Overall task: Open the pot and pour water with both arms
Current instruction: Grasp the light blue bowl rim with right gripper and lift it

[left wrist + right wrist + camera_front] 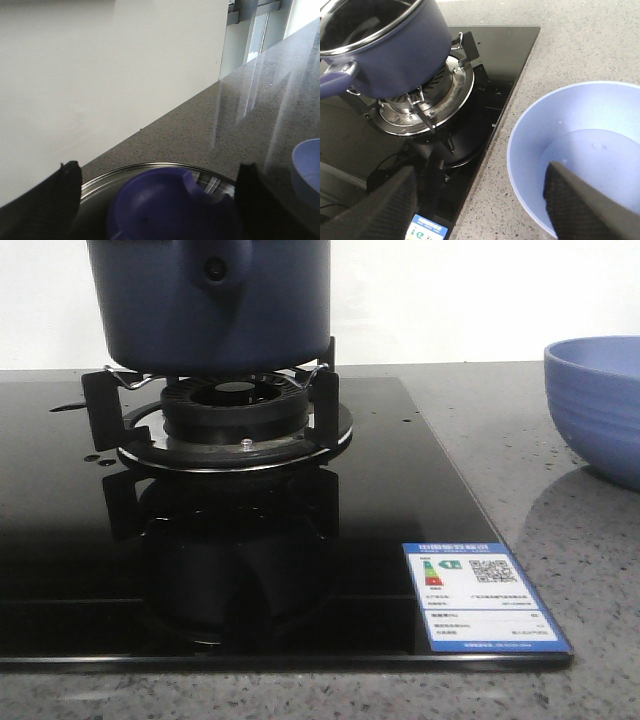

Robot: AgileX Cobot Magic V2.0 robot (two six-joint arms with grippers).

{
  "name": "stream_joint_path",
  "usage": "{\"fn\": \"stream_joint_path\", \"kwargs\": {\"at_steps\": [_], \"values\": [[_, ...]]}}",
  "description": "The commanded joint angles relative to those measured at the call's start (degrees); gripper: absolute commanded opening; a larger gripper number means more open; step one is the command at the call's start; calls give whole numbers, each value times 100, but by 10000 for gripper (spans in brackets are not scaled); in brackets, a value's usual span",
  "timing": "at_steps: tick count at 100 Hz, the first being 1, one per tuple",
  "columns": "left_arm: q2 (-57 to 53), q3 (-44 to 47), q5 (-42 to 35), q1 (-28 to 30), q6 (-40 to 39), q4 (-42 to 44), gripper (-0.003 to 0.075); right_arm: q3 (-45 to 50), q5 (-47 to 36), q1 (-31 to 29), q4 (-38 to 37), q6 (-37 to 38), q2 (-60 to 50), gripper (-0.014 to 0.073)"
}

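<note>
Sitting on the black metal burner support (215, 415) of the glossy black glass stove (400, 490), on the left part of the scene, the large dark navy-blue round pot with matte straight sides (210, 305) is resting upright. In the right wrist view the pot (385, 50) is showing a steel-rimmed glass lid on top, and its inside is looking dark; whether water is remaining inside, I cannot tell. To the right, well apart from the stove, the light blue ribbed bowl (600, 410) is standing on the grey speckled stone counter (520, 460), and in the right wrist view the bowl (580, 150) is seeming to hold a shallow layer of water.

The left gripper (157, 200) is hanging with its fingers spread wide, and between them the round glass lid with a steel rim (100, 182) and a blue knob (165, 205) are lying; if the fingers are touching the lid, I cannot tell. The right gripper (480, 205) is hovering over the near right edge of the stove, its fingers released and grasping nothing.

I am judging the pot as stiff and rather heavy, more so with water, and its matte sides are too wide for a gripper. The blue handle mount with the dark round hole (215, 268) and the side handle (335, 80) are looking like the best places to take hold. Tilting should be slow, because water is shifting the weight. The glass lid is fragile and possibly slippery.
</note>
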Motion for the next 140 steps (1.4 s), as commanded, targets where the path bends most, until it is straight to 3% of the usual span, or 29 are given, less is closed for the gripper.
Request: {"fn": "stream_joint_path", "kwargs": {"at_steps": [1,22,50,57,76,83,119,140], "values": [[-112,-186,76,41,-8,-264,571,-203,-286,1,188,-75,20,481],[178,-186,699,41,-220,-264,566,-203,-249,1,199,-75,20,481],[231,-186,850,41,-220,-284,559,-203,-208,1,211,-75,20,481],[231,-186,940,41,-220,-305,506,-203,-208,1,211,-75,20,481],[231,-186,1086,41,-220,-525,246,-203,-220,1,211,-75,20,481],[231,-186,1109,41,-220,-641,196,-203,-220,1,211,-75,20,481],[-116,-468,1228,103,-243,-686,189,-203,-293,1,211,-75,20,481],[-737,-478,1189,729,-821,-323,190,-203,-318,1,211,-75,20,481]]}}
